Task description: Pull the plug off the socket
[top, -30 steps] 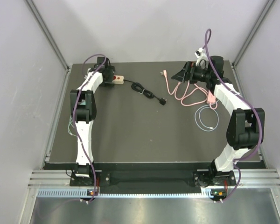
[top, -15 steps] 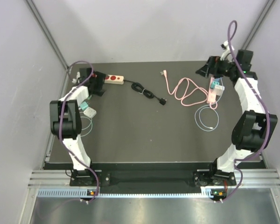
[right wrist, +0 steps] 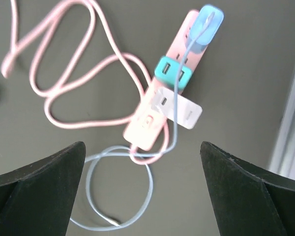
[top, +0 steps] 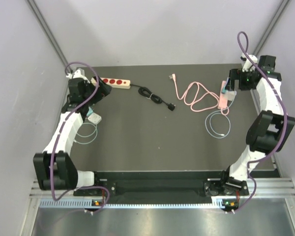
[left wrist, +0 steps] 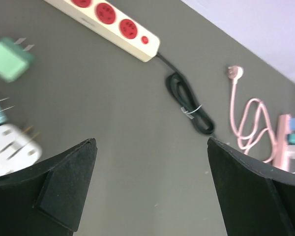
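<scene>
1. Pink socket strip [right wrist: 142, 125]: lies flat near the right edge of the table [top: 152, 147]. 3 plugs sit in it: blue plug [right wrist: 206, 22], teal plug [right wrist: 171, 73], white plug [right wrist: 179, 109]. Its pink cord [right wrist: 64, 98] loops away leftward, and a pale blue cable [right wrist: 120, 196] coils at its near end.
2. Right gripper [right wrist: 141, 147]: above that strip, fingers spread wide, holding nothing.
3. White strip [left wrist: 108, 19]: far left corner, 3 red sockets bare. A black cord [left wrist: 189, 105] lies bundled to its right.
4. Left gripper [left wrist: 151, 147]: fully parted and empty, near the left edge. A green adapter [left wrist: 9, 59] and a white adapter [left wrist: 12, 145] lie loose beside it.
5. Broad bare surface lies between the 2 strips.
</scene>
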Action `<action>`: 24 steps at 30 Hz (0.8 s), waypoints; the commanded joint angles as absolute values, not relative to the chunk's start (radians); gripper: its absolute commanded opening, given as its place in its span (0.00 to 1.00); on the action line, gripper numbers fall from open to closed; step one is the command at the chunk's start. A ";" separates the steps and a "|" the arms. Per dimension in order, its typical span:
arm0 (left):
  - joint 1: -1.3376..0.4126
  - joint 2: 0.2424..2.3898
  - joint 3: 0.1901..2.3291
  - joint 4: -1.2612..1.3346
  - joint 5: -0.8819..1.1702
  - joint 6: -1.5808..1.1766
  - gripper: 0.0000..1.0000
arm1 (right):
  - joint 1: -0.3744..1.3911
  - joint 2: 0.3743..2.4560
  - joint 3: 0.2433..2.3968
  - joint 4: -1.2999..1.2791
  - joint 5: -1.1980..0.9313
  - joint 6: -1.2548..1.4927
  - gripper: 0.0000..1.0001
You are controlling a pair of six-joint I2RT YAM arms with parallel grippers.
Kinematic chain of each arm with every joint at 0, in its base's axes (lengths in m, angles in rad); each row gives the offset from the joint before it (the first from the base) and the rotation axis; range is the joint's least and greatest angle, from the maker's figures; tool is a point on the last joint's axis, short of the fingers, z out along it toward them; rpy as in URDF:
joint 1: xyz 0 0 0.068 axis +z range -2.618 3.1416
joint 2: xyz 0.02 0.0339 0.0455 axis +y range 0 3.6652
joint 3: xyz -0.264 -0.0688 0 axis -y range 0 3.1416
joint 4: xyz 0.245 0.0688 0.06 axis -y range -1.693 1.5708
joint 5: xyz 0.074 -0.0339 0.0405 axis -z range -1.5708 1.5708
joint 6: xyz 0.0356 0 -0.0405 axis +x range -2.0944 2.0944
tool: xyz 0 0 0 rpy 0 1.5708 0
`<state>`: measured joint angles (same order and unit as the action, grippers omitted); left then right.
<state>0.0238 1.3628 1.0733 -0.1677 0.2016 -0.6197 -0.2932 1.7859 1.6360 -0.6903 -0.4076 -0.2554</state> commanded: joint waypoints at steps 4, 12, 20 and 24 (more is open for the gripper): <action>0.037 1.053 0.898 -0.245 0.083 -0.439 0.99 | -0.408 1.851 1.841 -0.909 -0.570 -0.650 1.00; 0.040 0.891 0.749 -0.244 0.293 -0.440 0.99 | -0.446 1.979 1.974 -1.091 -0.629 -0.866 0.97; 0.040 0.812 0.663 -0.213 0.359 -0.563 0.99 | -0.385 1.873 1.726 -0.801 -0.519 -0.280 1.00; 0.040 0.790 0.621 -0.157 0.370 -0.633 0.99 | -0.287 1.819 1.605 -0.649 -0.233 -0.010 1.00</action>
<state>0.0360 0.8139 0.6445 -0.2474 0.3317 -0.5613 -0.3679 1.9118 1.6489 -0.8230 -0.4583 -0.3000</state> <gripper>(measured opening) 0.990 0.996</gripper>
